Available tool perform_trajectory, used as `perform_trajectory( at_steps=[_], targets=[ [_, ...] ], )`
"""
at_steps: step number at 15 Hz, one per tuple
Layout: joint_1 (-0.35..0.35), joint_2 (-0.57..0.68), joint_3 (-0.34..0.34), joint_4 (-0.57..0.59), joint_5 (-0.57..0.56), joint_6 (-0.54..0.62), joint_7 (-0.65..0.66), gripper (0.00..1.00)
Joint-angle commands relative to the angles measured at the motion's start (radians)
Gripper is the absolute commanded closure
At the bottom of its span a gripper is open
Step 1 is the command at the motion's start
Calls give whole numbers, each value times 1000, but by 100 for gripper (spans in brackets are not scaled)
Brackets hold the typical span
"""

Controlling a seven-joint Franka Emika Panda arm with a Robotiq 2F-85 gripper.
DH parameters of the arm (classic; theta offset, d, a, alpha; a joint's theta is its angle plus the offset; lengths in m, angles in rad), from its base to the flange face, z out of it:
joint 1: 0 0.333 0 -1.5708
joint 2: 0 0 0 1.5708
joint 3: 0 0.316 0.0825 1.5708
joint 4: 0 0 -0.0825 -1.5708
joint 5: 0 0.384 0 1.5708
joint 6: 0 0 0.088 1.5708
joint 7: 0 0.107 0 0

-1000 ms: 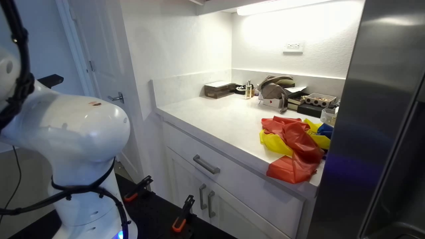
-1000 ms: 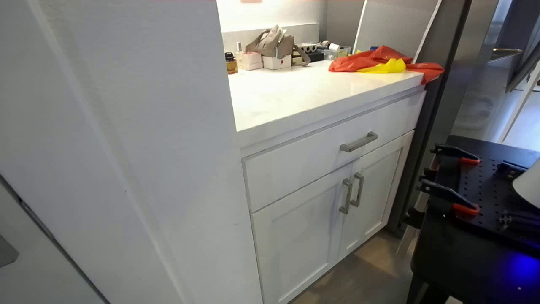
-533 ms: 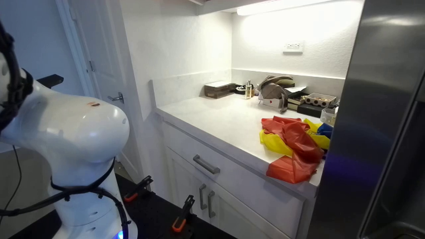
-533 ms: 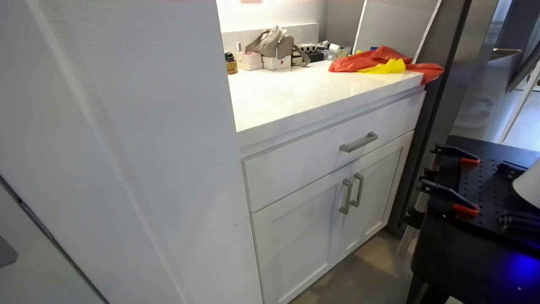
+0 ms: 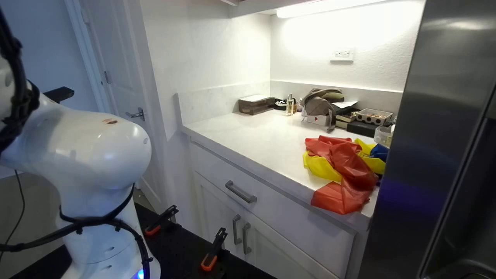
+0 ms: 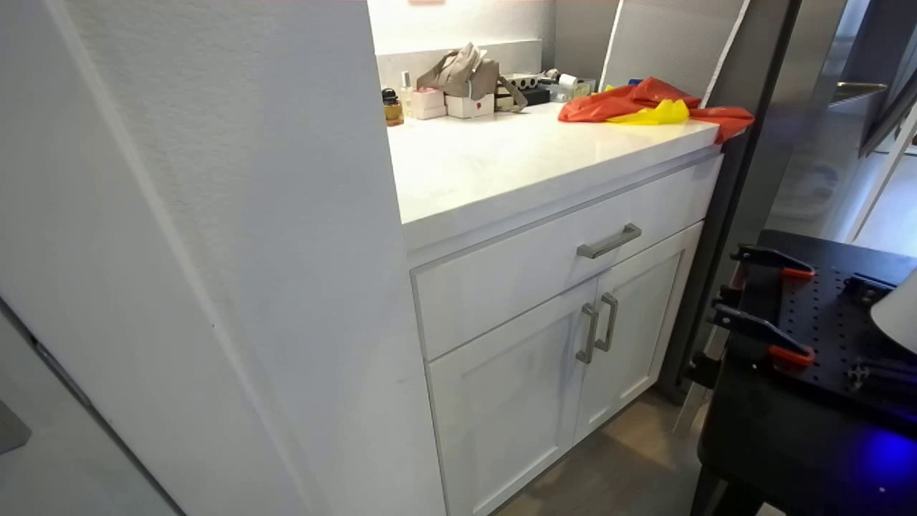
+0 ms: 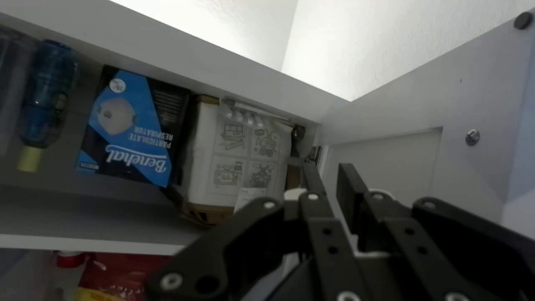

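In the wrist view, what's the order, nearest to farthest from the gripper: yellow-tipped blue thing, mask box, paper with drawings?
1. Paper with drawings: left of the gripper in the picture.
2. Mask box: left of the paper.
3. Yellow-tipped blue thing: left of the box.

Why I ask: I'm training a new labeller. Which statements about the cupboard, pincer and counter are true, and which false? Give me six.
1. The pincer has a gap between its fingers. True.
2. In the wrist view, a white packet with line drawings shows beside the respirator box. True.
3. The respirator box's lettering reads upright there. False: it appears upside down.
4. The red package shares that box's shelf space. False: a shelf board lies between the red package and the respirator box.
5. The crumpled sheet overhangs the edge of the counter. True.
6. The drawer below is pulled out. False: the drawer is shut.
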Motion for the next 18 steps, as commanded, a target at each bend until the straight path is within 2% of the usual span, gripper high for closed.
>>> perform_trajectory(
  at_steps=[1, 4, 9, 13, 18],
  targets=[
    [77, 27, -33, -34, 64, 139, -71, 100],
    [194, 45, -88, -23, 166, 155, -138, 100],
    [337, 49, -170, -10, 302, 141, -249, 100],
    [417, 47, -210, -4, 389, 123, -304, 100],
    [467, 74, -203, -5, 427, 125, -309, 100]
  ],
)
